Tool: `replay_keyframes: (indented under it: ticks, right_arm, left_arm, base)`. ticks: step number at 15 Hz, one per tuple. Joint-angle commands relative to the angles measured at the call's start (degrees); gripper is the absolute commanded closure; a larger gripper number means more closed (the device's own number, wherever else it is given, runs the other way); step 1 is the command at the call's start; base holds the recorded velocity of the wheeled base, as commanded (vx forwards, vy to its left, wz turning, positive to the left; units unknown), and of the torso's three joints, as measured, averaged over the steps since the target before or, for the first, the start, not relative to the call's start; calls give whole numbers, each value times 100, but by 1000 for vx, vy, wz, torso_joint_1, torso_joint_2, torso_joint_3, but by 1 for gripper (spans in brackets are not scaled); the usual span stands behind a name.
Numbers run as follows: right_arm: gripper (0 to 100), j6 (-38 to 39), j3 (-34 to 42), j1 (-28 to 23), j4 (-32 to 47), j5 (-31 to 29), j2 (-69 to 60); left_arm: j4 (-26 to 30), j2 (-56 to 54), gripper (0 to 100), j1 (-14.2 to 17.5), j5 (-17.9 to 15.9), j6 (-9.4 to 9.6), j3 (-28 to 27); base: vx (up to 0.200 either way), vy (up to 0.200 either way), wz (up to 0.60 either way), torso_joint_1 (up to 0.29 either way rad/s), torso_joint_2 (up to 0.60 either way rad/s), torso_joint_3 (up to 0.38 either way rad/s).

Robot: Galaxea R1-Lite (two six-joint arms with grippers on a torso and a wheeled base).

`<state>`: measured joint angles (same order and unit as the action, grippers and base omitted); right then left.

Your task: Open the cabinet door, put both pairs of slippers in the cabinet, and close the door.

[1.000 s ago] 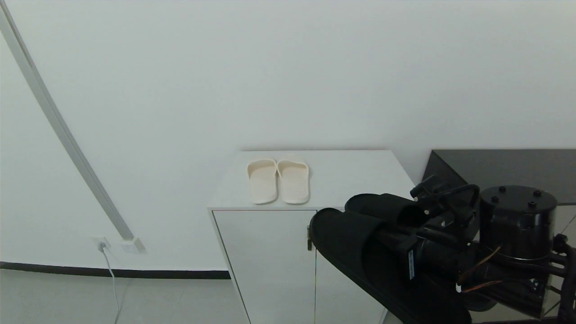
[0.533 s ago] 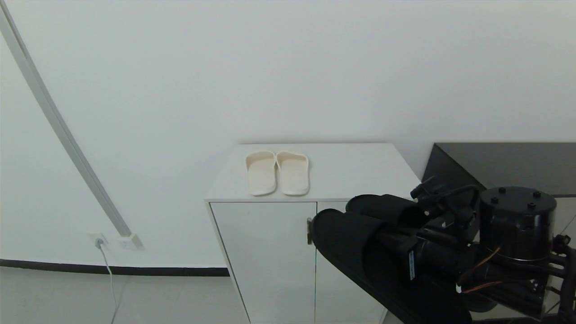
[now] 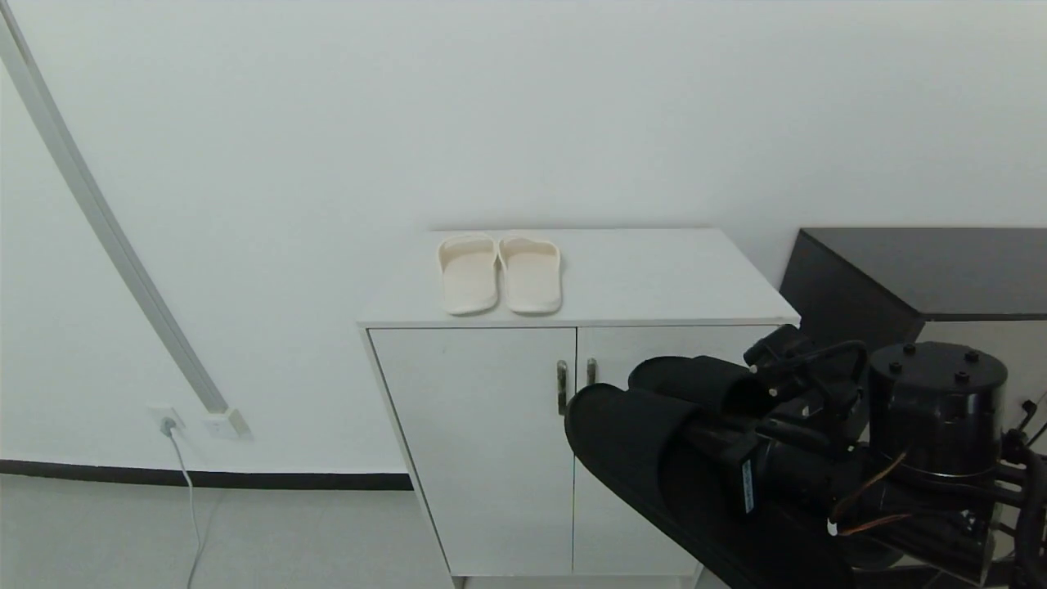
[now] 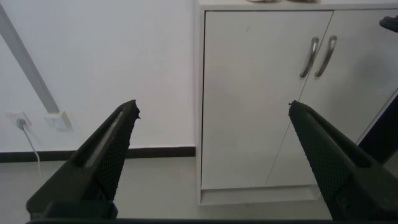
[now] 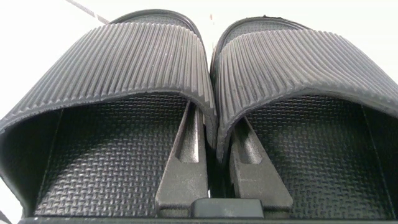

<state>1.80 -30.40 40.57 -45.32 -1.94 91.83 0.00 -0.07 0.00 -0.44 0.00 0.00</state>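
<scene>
Black slippers pinched by adjoining inner sides in nearly closed right jaws, near shut cabinet; left jaws wide open, empty.

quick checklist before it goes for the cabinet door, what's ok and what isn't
1. Left gripper open and empty: ok.
2. Door handles in plain sight ahead of the left gripper: ok.
3. Cabinet doors open: not ok, both shut.
4. Black slippers clamped in the right gripper, one finger inside each: ok.
5. Cream slippers lying flat, side by side, on the cabinet top: ok.
6. Room inside the cabinet: cannot tell.
</scene>
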Motion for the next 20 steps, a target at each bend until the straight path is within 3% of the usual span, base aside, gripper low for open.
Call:
replay_keyframes:
  ticks: [1, 12, 20]
  right_arm:
    - [100, -22, 8, 4, -3, 0, 19]
    - [100, -31, 61, 4, -11, -8, 28]
    - [100, -66, 87, 4, -3, 0, 28]
  left_arm:
    - [0, 7, 0, 0, 0, 0, 0]
    - [0, 7, 0, 0, 0, 0, 0]
    - [0, 7, 0, 0, 0, 0, -9]
  base:
    - [0, 0, 0, -232, 544, 330]
    - [0, 0, 0, -180, 506, 324]
    - [0, 0, 0, -98, 457, 353]
